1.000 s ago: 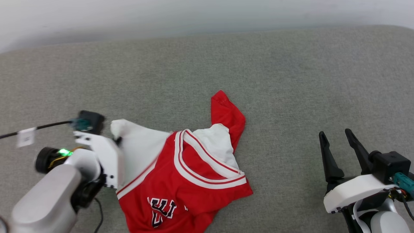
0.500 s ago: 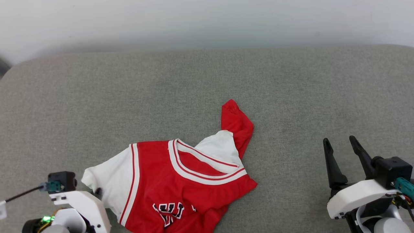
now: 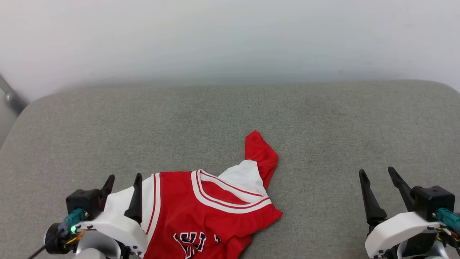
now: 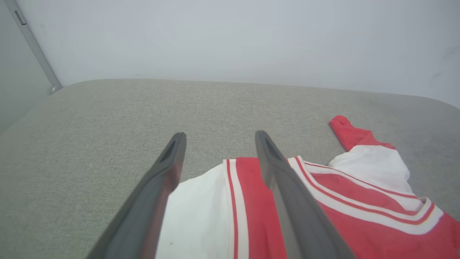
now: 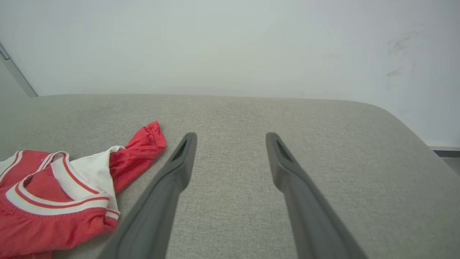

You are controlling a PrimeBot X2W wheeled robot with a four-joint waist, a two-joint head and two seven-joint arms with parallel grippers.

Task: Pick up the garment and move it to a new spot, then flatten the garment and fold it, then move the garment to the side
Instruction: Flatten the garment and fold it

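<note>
The garment (image 3: 212,212) is a red jersey with white sleeves, striped trim and black lettering. It lies rumpled on the grey cushion (image 3: 230,118) near the front edge, one red corner sticking up toward the back. My left gripper (image 3: 123,177) stands open over the garment's white left sleeve (image 4: 201,216), fingers apart with nothing between them. My right gripper (image 3: 377,172) stands open at the lower right, well clear of the garment (image 5: 54,194), above bare cushion.
A pale wall (image 3: 230,39) rises behind the cushion. A grey metal post (image 3: 10,95) stands at the far left edge. The cushion's rounded right edge (image 5: 424,144) drops off beyond my right gripper.
My left gripper has let go of the white sleeve and opened, its fingers now pointing up over the sleeve. The head camera has tilted up, showing more wall. The right gripper keeps its pose.
</note>
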